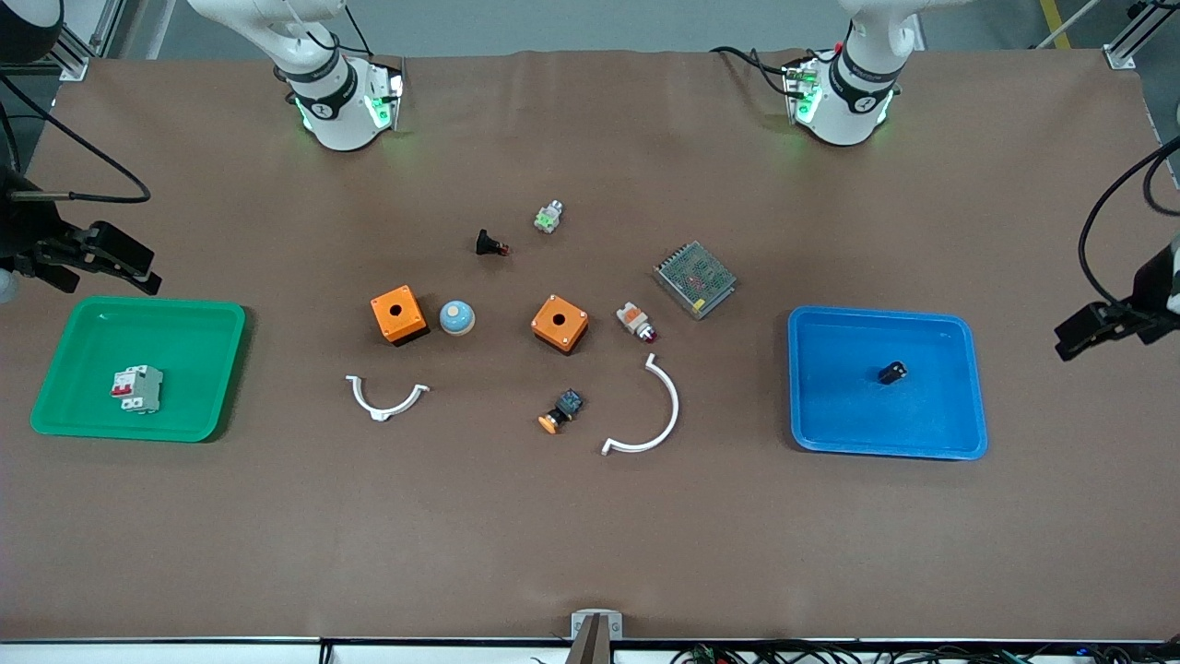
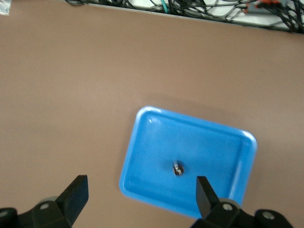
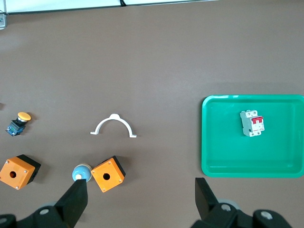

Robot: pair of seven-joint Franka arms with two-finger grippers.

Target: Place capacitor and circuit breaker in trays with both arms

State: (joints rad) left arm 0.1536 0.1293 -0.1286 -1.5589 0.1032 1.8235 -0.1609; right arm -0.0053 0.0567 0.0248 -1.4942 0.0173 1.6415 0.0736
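Seen from the high camera across the table, my two arms hang drawn back at either end: my right gripper (image 1: 115,263) just off the green tray (image 1: 55,387), my left gripper (image 1: 1102,323) at the table's edge past the blue tray (image 1: 830,424), both with jaws spread wide and nothing in them. The circuit breaker (image 1: 137,388) lies in the green tray and the capacitor (image 1: 891,373) in the blue one, each near its tray's middle, so by my judgement both placements are done. The orange boxes (image 1: 398,314), white clips (image 1: 385,399) and small switches (image 1: 561,410) lie between the trays, none of them mine to move. My left wrist camera looks down between my open fingers (image 2: 76,195) at the blue tray (image 2: 142,123), the capacitor (image 2: 178,168) resting alone on its floor. My right wrist camera shows my empty fingers (image 3: 206,192) over bare table beside the green tray (image 3: 213,161), the circuit breaker (image 3: 251,123) lying flat inside, red levers up.
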